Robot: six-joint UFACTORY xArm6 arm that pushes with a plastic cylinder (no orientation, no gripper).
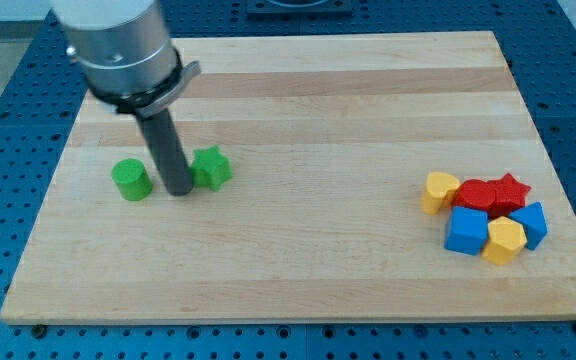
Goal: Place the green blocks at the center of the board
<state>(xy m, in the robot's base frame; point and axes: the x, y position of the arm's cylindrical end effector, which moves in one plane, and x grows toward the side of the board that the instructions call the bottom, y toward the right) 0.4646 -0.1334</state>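
Two green blocks, a cylinder [131, 180] and a star [211, 168], were seen flanking my tip [180, 190], apparently touching the star; no fingers fitted.

A pale wooden board [368, 100] lies on a blue perforated table [8, 100] under even light

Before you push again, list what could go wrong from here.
1. My tip sits between the green cylinder and the green star; a push toward the view's right would likely move only the star, leaving the cylinder behind.
2. Pushing too far right could run the star into the cluster by the yellow block.
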